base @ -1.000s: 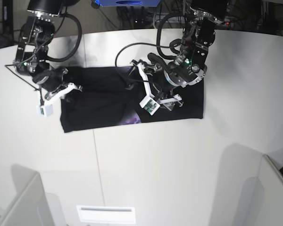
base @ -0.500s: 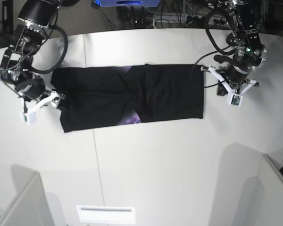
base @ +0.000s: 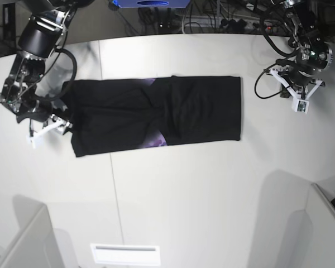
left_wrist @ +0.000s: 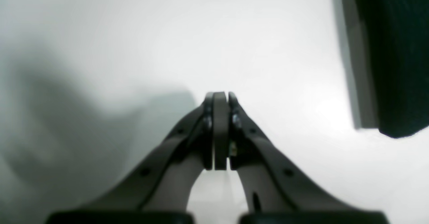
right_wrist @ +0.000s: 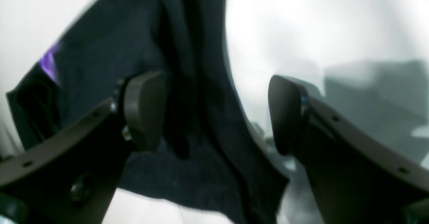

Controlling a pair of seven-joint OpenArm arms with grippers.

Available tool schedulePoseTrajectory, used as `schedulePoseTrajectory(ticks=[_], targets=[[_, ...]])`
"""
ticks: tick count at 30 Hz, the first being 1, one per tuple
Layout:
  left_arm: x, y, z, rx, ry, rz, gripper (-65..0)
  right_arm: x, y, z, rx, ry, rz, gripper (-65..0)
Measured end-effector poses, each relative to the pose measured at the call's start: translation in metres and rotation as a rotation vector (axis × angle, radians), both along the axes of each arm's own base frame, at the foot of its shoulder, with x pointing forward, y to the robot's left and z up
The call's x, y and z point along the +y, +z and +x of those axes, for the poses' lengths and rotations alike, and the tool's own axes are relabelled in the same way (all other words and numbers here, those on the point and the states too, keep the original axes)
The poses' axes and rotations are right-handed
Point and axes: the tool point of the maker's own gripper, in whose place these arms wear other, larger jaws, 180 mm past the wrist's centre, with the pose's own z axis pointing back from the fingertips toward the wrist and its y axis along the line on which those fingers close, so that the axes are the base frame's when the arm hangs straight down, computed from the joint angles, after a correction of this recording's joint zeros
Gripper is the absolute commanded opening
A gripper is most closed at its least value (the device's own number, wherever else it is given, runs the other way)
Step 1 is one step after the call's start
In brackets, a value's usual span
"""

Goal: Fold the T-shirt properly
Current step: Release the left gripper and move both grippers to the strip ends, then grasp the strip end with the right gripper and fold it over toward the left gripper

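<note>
The black T-shirt (base: 156, 114) lies flat on the white table as a long folded band, with a bit of purple print (base: 156, 139) showing at its front edge. My right gripper (base: 66, 124) is at the shirt's left end. In the right wrist view it (right_wrist: 214, 113) is open, with a fold of the black shirt (right_wrist: 110, 49) between the jaws. My left gripper (base: 297, 92) is off the shirt, to the right of it. In the left wrist view it (left_wrist: 219, 96) is shut and empty over bare table, with the shirt's corner (left_wrist: 395, 49) at the upper right.
The white table (base: 212, 190) has a seam (base: 113, 184) running front to back. Grey partitions stand at the front left (base: 28, 240) and front right (base: 324, 223). A white label (base: 125, 254) lies near the front edge. Cables and a blue object (base: 151, 3) sit behind the table.
My left gripper left the middle of the shirt and moved right, off the cloth, which now lies flat. My right gripper moved left to the shirt's left edge.
</note>
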Motion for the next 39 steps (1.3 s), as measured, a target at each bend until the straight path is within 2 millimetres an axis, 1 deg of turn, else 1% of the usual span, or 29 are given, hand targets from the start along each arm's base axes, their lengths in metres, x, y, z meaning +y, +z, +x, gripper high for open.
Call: schedulePoseTrajectory(ticks=[2,4,6,7,9,12,15,17,19,22,23,26,28,30,33,34,35,36,37,38,39], targets=[[-0.002,0.004,0.005,-0.043,-0.005,-0.005,-65.0,0.008,-0.003,-0.001,0.0,0.035,-0.013,-21.2],[-0.01,0.001,0.009,-0.058,-0.018,-0.022,-65.0,0.023,-0.004,-0.001,0.0,0.086,-0.014,-21.3],[-0.022,-0.011,0.007,-0.029,-0.04,-0.051,-65.0,0.042,-0.005,0.001,-0.017,0.111,0.016,-21.6],[-0.026,-0.018,0.006,-0.015,-0.043,-0.065,-65.0,0.049,-0.006,-0.002,-0.02,0.13,0.026,-21.8],[-0.027,-0.025,0.002,0.006,-0.043,-0.078,-65.0,0.056,-0.005,-0.003,-0.027,0.141,0.031,-21.8],[-0.024,-0.031,-0.002,0.024,-0.023,-0.08,-65.0,0.061,-0.005,-0.014,-0.029,0.154,0.019,-21.8],[-0.026,-0.03,0.002,0.015,-0.028,-0.086,-65.0,0.064,-0.004,-0.025,0.013,0.196,0.011,-21.8],[-0.034,-0.029,0.009,0.009,-0.053,-0.088,-65.0,0.065,-0.004,-0.026,0.02,0.204,0.012,-21.8],[-0.045,-0.029,0.017,-0.003,-0.08,-0.11,-65.0,0.065,-0.004,-0.027,0.024,0.206,0.012,-21.8],[-0.061,-0.031,0.021,0.002,-0.122,-0.121,-65.0,0.065,-0.004,-0.026,0.023,0.206,0.013,-22.1],[-0.065,-0.032,0.022,0.003,-0.135,-0.126,-65.0,0.065,-0.004,-0.027,0.025,0.205,0.013,-23.1],[-0.075,-0.034,0.026,0.006,-0.159,-0.139,-65.0,0.065,-0.006,-0.028,0.033,0.207,0.01,-31.5],[-0.078,-0.035,0.032,-0.001,-0.16,-0.151,-65.0,0.065,-0.011,-0.03,0.05,0.201,0.024,-36.8],[-0.079,-0.038,0.035,-0.009,-0.152,-0.17,-65.0,0.066,-0.014,-0.029,0.057,0.188,0.057,-39.5],[-0.076,-0.039,0.037,-0.011,-0.142,-0.175,-65.0,0.068,-0.018,-0.021,0.067,0.178,0.096,-41.9],[-0.077,-0.039,0.037,-0.015,-0.141,-0.18,-65.0,0.069,-0.018,-0.019,0.065,0.174,0.103,-43.7],[-0.076,-0.039,0.037,-0.016,-0.14,-0.181,-65.0,0.069,-0.018,-0.016,0.056,0.165,0.104,-46.8],[-0.075,-0.039,0.036,-0.015,-0.139,-0.179,-65.0,0.068,-0.019,-0.013,0.049,0.157,0.104,-52.4],[-0.075,-0.039,0.036,-0.014,-0.137,-0.178,-65.0,0.067,-0.02,-0.012,0.048,0.153,0.096,-60.0],[-0.074,-0.039,0.036,-0.014,-0.137,-0.178,-65.0,0.066,-0.021,-0.012,0.051,0.153,0.091,-65.0],[-0.073,-0.039,0.035,-0.012,-0.137,-0.176,-65.0,0.066,-0.02,-0.011,0.05,0.154,0.09,-65.0]])
